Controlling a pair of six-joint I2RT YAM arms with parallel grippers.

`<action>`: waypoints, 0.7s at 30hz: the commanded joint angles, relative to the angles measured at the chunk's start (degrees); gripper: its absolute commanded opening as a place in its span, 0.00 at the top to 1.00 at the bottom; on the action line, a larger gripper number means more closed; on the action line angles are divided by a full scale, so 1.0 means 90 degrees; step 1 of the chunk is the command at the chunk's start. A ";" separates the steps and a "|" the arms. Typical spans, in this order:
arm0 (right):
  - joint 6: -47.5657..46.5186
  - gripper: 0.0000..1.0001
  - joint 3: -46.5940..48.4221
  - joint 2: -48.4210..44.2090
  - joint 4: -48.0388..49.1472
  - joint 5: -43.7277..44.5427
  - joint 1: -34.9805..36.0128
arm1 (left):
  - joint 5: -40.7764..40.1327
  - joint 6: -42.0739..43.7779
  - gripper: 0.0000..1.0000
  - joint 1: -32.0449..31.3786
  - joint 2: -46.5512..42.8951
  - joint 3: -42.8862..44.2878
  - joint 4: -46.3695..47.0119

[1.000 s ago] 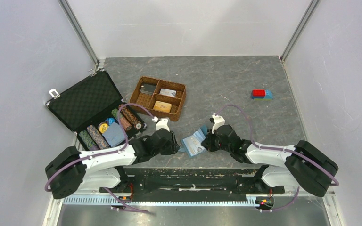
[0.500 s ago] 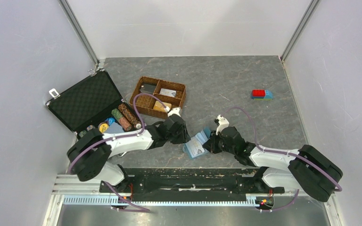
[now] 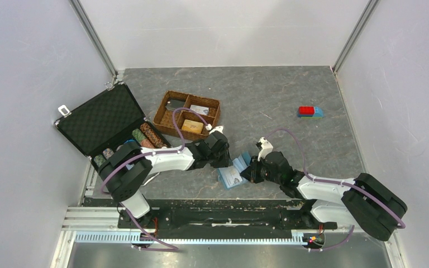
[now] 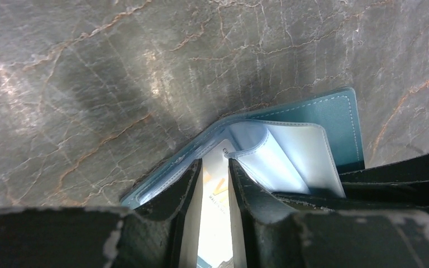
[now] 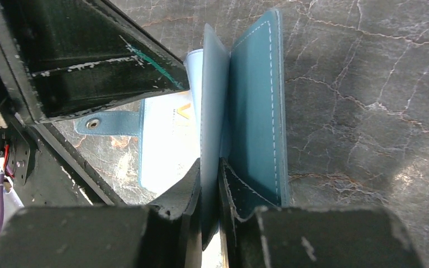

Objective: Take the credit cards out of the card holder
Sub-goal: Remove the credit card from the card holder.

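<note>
The light-blue card holder [image 3: 230, 177] lies open near the table's front edge, with the right half of its teal cover [image 5: 257, 111] tilted up off the table. My right gripper [image 3: 250, 170] [image 5: 210, 162] is shut on an inner leaf [image 5: 212, 100] and holds it upright. A white credit card [image 4: 215, 190] [image 5: 167, 134] with gold print sits in the left pocket. My left gripper [image 3: 223, 161] [image 4: 214, 162] is low over that pocket. Its jaws stand a narrow gap apart, and the card's face shows between them. No other cards show.
A brown wicker tray [image 3: 162, 114] with small items stands behind the left arm. An open black case [image 3: 98, 117] with rolls of poker chips [image 3: 145, 138] lies at the left. A red and blue block [image 3: 309, 111] sits far right. Walls close in both sides.
My left arm swung right from beside the case to the holder's left pocket, and its jaws narrowed. My right gripper kept hold of the leaf and shifted slightly right.
</note>
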 commanded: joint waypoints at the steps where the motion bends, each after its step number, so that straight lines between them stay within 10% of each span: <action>1: 0.0025 0.86 -0.0102 0.0001 0.0460 -0.0171 -0.0039 | 0.0164 0.0330 0.71 0.0000 0.0273 0.0331 0.0149; 21: -0.1126 0.38 0.0804 -0.0455 -0.1704 0.1353 -0.0121 | 0.1839 0.0043 0.68 -0.0007 0.0296 -0.0229 0.2182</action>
